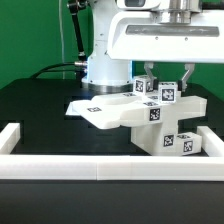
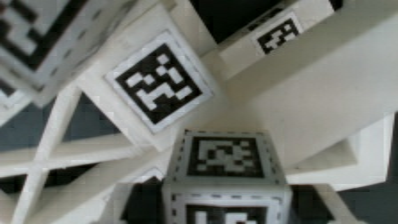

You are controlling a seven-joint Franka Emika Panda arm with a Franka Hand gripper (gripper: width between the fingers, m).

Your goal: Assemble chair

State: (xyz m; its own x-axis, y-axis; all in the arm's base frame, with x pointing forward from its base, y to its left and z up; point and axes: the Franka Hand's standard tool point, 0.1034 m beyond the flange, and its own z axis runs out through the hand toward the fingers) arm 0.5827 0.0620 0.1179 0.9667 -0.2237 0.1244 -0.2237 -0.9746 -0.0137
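Note:
The chair (image 1: 135, 117) stands as a partly joined white structure in the middle of the black table: a flat slab with tagged blocks below it (image 1: 170, 143) toward the exterior view's right. My gripper (image 1: 166, 80) is straight above it, at its top. In the wrist view my gripper (image 2: 222, 205) has its dark fingers (image 2: 153, 205) pressed on both sides of a small tagged white chair block (image 2: 224, 160). Other tagged slabs and bars of the chair (image 2: 160, 85) fill the wrist view close up. The contact below the block is hidden.
A long plain white border rail (image 1: 100, 166) runs along the front, with side pieces at both ends. The arm's white base (image 1: 105, 65) stands behind the chair. The marker board (image 1: 86, 105) lies flat behind the chair toward the exterior view's left.

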